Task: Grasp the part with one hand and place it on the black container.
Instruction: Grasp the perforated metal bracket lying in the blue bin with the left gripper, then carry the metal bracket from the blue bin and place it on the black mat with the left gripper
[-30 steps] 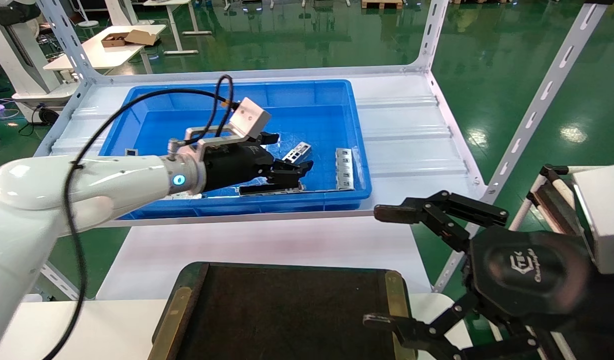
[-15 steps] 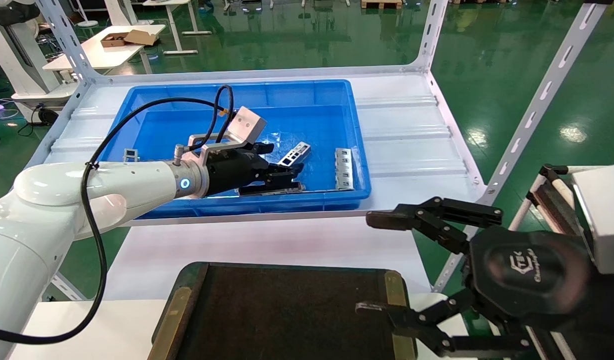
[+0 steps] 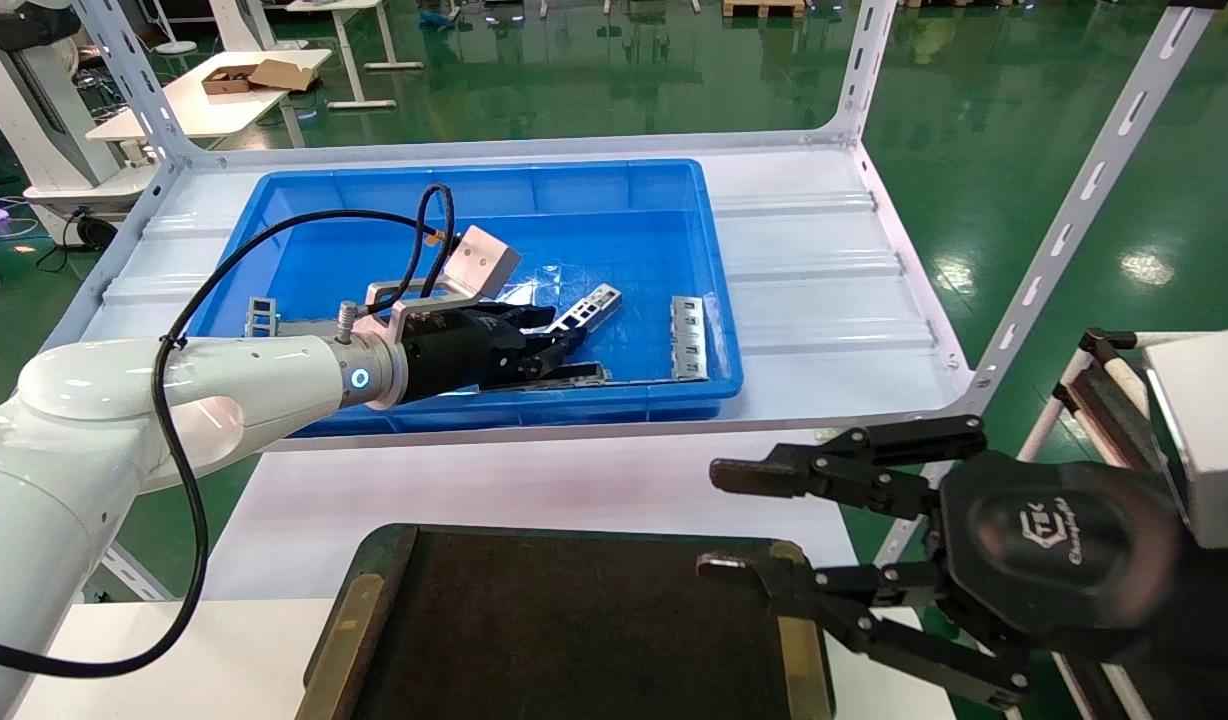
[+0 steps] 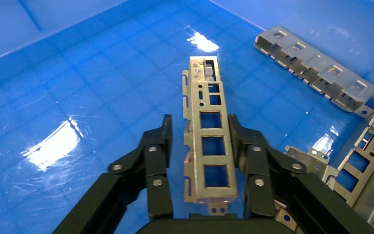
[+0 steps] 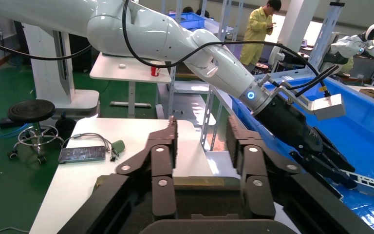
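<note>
The part (image 3: 594, 303) is a slim silver strip with rectangular cutouts, lying on the floor of the blue bin (image 3: 494, 176). In the left wrist view the part (image 4: 209, 146) lies lengthwise between my left gripper's fingers. My left gripper (image 3: 564, 342) is open and low in the bin, its jaws either side of the part; one finger (image 4: 238, 141) is close against it and the other stands apart. The black container (image 3: 574, 620) is in front, below the shelf. My right gripper (image 3: 714, 520) is open and empty over the container's right brass edge (image 5: 195, 183).
A silver strip with side tabs (image 3: 687, 338) lies at the bin's right and also shows in the left wrist view (image 4: 316, 68). A long dark bar (image 3: 544, 378) lies along the bin's near wall. A small part (image 3: 259, 315) lies at the left. Slotted shelf posts (image 3: 1064, 220) stand at the right.
My left gripper has pulled back and lowered, coming down round the part. My right gripper has stayed over the container's edge with its fingers closer together.
</note>
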